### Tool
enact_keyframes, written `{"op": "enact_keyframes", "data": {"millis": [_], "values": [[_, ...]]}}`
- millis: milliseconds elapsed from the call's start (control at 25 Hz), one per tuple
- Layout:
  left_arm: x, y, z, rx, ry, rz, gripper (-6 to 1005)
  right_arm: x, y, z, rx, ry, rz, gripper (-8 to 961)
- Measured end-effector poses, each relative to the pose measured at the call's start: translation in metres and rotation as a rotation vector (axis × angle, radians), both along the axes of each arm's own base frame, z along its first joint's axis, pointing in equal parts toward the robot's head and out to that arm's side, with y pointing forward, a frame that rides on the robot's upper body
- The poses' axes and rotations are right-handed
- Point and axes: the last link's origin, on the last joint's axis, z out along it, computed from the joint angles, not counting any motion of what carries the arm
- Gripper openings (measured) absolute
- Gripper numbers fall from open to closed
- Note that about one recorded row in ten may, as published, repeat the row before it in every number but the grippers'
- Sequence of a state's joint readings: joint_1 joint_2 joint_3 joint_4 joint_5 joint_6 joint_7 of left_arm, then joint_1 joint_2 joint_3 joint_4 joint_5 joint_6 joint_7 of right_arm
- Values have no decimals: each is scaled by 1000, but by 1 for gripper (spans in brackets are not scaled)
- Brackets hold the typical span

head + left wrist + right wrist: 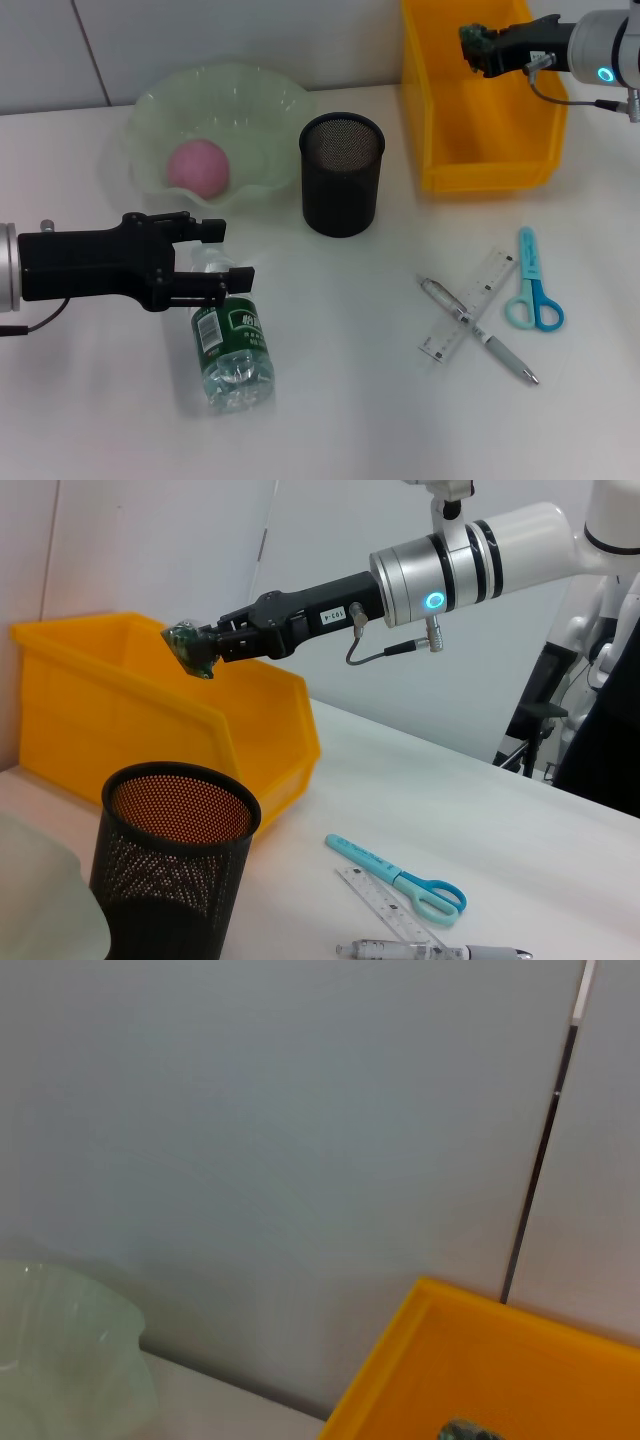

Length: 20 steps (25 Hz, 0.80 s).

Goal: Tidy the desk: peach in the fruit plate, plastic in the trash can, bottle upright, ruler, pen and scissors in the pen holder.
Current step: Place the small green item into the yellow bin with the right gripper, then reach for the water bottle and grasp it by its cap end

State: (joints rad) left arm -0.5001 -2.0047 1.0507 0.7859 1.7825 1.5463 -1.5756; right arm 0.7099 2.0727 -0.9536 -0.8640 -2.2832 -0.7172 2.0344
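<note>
Peach [198, 167] in plate [260, 100] | right gripper [472, 44] clamps plastic [476, 42] over bin [440, 150]

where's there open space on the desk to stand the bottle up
Bare table lies between the bottle and the ruler, in front of the pen holder. It is crowded right of that, where pen, ruler and scissors cluster.

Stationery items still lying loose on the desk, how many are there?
3, all right of the pen holder: the ruler, the pen lying crossed over it, and the scissors beside them. None is in the holder, as far as visible.
</note>
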Motion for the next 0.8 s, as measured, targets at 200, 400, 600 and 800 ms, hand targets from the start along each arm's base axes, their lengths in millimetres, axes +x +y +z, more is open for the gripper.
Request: {"op": "enact_keyframes", "data": {"millis": [200,400,600,800], "values": [[0,0,0,0,0,0,777,2,0,2,8,29,-23,249],[0,0,0,1,1,-2,775,2,0,1,9,32,-27,397],[-1,0,1,1,6,-1,773,1,0,0,8,32,-24,566],[-2,0,0,-1,6,0,771,-1,0,3,26,56,-23,665]]}}
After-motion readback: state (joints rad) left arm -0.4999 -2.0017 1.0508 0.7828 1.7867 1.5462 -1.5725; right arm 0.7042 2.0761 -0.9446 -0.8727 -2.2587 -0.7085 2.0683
